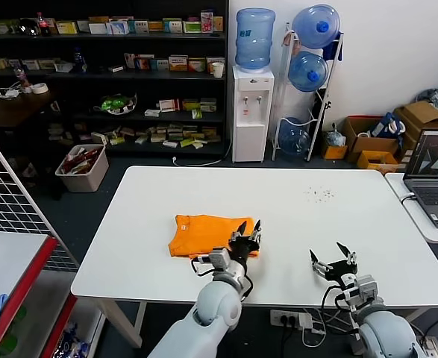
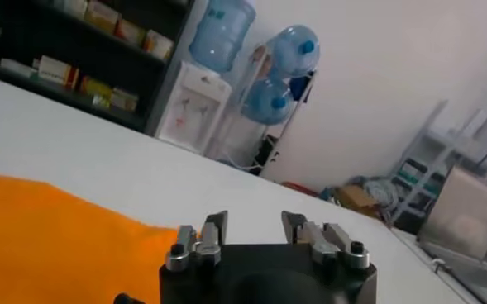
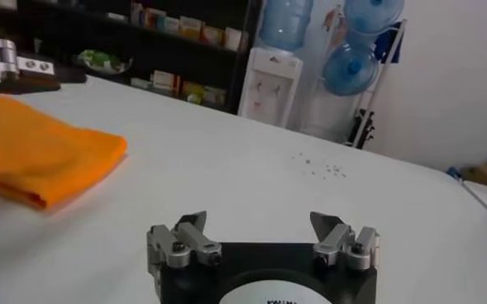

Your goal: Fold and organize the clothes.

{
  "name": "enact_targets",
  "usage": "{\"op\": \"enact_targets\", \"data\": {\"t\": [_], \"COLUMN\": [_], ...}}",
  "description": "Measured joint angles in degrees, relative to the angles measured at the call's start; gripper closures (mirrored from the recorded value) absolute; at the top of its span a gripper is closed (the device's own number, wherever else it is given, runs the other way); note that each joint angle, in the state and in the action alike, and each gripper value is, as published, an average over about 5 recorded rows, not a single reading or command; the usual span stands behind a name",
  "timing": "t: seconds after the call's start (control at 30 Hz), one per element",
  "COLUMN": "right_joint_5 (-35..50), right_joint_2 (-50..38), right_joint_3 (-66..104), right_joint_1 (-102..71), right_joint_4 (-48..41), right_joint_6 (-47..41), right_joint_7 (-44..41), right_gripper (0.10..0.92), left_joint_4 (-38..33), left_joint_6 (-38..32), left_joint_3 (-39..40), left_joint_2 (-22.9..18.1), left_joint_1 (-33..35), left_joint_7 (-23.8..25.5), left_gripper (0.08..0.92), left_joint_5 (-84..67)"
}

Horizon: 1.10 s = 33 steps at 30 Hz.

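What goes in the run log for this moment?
orange T-shirt: folded on white table | left gripper: open, at shirt's right edge, holding nothing | right gripper: open, idle over table

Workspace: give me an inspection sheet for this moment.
Surface: white table, mostly bare.
Job's things: orange T-shirt, folded compact, lying flat.
Clutter: dark specks on the far right of the table.
Grippers: left pincer open at the shirt's near right corner, gripping nothing; right pincer open over bare table.
Cables: power strip under the near edge.
Surroundings: water dispenser, shelves, laptop.
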Motion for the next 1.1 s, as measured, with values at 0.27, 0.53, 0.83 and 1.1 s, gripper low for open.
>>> {"op": "enact_targets", "data": {"t": [0.27, 0.53, 0.83, 1.1], "right_joint_5": [-0.35, -2.11, -4.72, -7.65], "right_joint_2": [2.55, 6.34, 11.42, 15.7], "right_joint_3": [2.56, 5.79, 10.5, 14.17], "right_joint_1": [1.18, 1.42, 1.57, 0.59], "right_joint_4": [-0.22, 0.03, 1.19, 2.85], "right_joint_6": [-0.12, 1.16, 0.99, 0.62], "right_joint_7": [-3.37, -5.81, -8.61, -10.6], "right_gripper": [0.203, 0.203, 0.203, 0.203], "left_joint_4": [-6.77, -8.88, -7.93, -6.84], "left_joint_6": [-6.07, -9.13, -12.44, -14.05], "left_joint_3": [-4.37, -10.75, -17.76, -23.38], "left_joint_2": [12.37, 19.15, 21.27, 20.55], "left_joint_1": [6.08, 11.76, 15.78, 17.71], "left_joint_7": [3.74, 5.62, 8.03, 10.7], "left_gripper": [0.225, 0.177, 0.177, 0.177], "left_joint_5": [5.23, 10.65, 18.17, 24.31]}}
